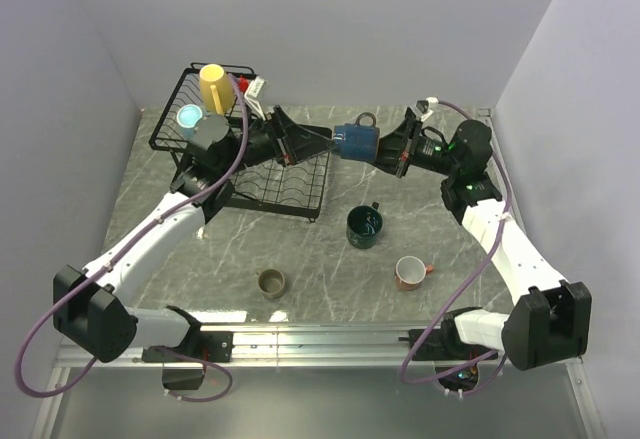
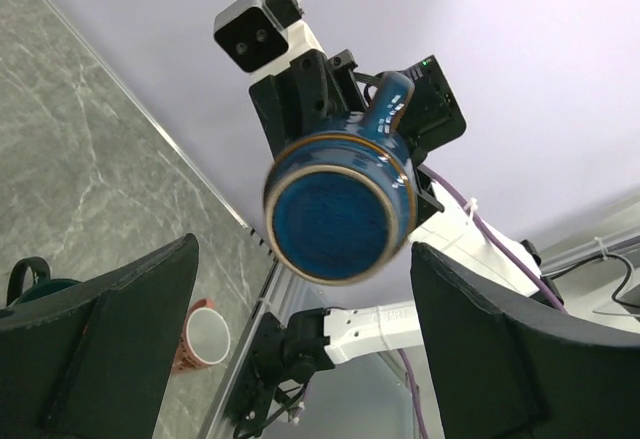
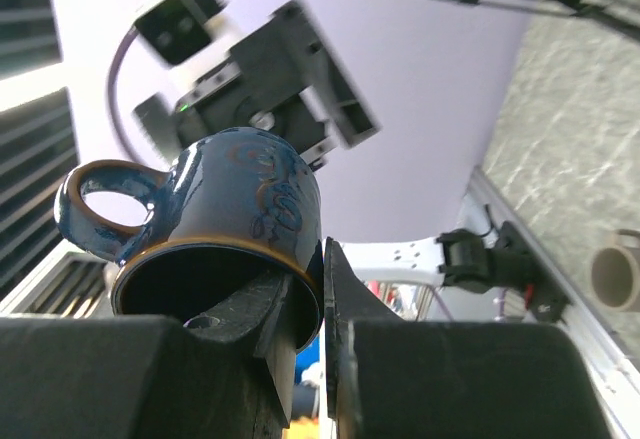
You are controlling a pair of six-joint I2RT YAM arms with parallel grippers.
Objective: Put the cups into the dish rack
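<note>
Navy mug (image 1: 357,141): mid-air, upper centre, beside dish rack (image 1: 290,197).
Right claw (image 3: 322,304): clenched on its rim.
Left claw (image 1: 316,145): spread, nothing grasped.
Risk: mug dropped if released before left claw is closed.

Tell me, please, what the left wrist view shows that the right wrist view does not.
Left wrist only: the navy mug seen from its underside, framed by the open left gripper, plus the red mug on the table. Right wrist only: the right gripper pinching its rim, and the brown mug. Both: that navy mug, held aloft.
</note>
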